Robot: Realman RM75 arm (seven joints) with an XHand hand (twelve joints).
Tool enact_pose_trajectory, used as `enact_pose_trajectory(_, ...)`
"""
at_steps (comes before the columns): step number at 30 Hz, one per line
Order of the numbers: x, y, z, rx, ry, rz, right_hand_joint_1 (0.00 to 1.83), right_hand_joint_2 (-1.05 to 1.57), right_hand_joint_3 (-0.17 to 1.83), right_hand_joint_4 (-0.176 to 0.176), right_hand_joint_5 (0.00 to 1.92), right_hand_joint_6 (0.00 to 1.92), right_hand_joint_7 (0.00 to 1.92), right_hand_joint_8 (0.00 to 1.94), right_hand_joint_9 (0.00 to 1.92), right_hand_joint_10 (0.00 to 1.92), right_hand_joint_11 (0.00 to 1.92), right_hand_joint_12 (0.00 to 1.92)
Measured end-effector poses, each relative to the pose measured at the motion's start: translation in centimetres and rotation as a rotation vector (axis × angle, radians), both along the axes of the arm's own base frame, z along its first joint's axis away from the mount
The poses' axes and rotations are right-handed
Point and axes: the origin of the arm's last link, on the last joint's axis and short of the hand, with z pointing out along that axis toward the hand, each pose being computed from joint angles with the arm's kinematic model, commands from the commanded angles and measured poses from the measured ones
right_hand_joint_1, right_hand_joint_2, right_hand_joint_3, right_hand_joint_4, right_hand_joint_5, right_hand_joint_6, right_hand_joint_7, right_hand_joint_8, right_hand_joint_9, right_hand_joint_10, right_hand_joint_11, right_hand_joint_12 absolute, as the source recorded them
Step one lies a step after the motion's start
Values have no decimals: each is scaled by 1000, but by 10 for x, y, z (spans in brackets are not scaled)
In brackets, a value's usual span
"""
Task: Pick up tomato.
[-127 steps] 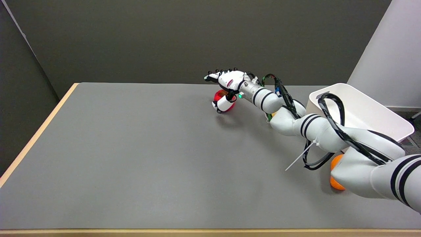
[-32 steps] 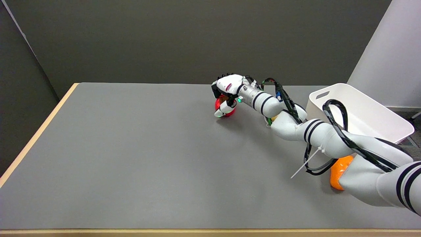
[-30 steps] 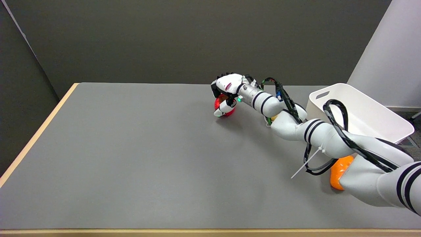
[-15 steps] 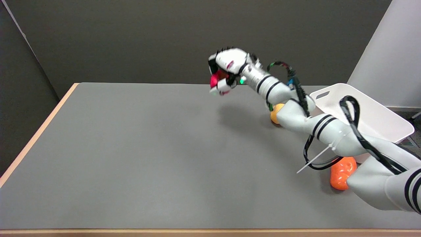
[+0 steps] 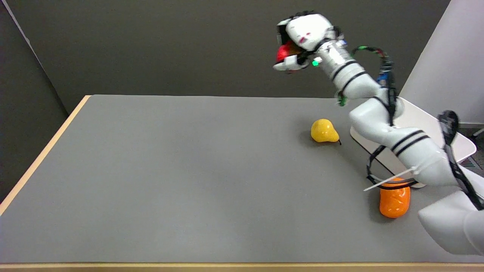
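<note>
High above the far side of the grey table (image 5: pixel 151 170), my right hand (image 5: pixel 300 39) grips the red tomato (image 5: pixel 283 53). Only a red patch of the tomato shows between the curled fingers and the thumb below it. The hand hangs well clear of the tabletop, up and to the left of the white bin (image 5: pixel 463 145). The white arm runs down from the hand to the lower right corner of the picture.
A yellow pear (image 5: pixel 323 131) lies on the table left of the bin. An orange fruit (image 5: pixel 394 199) stands near the front right, partly behind the arm's cables. The table's left edge is light wood.
The hand closed around the tomato on the table, then lifted it up and to the right. The pear, earlier hidden behind the arm, now shows.
</note>
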Motion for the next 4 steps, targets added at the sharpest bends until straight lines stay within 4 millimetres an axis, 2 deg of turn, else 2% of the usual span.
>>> enact_pose_trajectory(4,4,16,31,-98,25,7,1349,1027,373,-146,633,1563,861,1239,837,1388,947,1752)
